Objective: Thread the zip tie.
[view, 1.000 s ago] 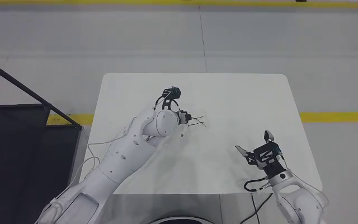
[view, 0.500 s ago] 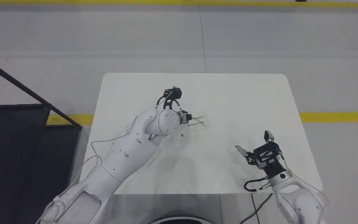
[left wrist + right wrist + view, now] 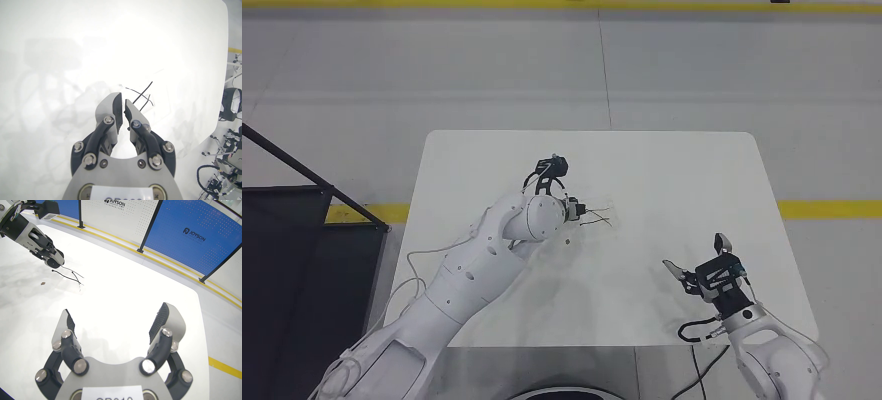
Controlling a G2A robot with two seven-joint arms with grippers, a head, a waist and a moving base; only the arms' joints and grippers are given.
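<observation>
Three thin black zip ties [image 3: 596, 215] lie crossed near the middle of the white table [image 3: 672, 170]. In the right wrist view, one zip tie [image 3: 72, 271] runs out from the left gripper's tip, and the others [image 3: 65, 276] lie on the table beside it. My left gripper [image 3: 579, 210] sits at their near ends, its jaws almost together [image 3: 122, 97]; it looks shut on that one tie. The ties [image 3: 141, 94] fan out just beyond its fingertips. My right gripper [image 3: 695, 252] hovers open near the table's front right, with nothing between its fingers [image 3: 115, 309].
What looks like a clear sheet [image 3: 75, 289] lies under the ties. A small brown speck [image 3: 43, 283] is on the table close to them. A dark screen on a black frame [image 3: 282, 250] stands left of the table. The table's right half is bare.
The left arm's elbow has shifted slightly, and the free tie ends have turned a little. The right arm has not moved.
</observation>
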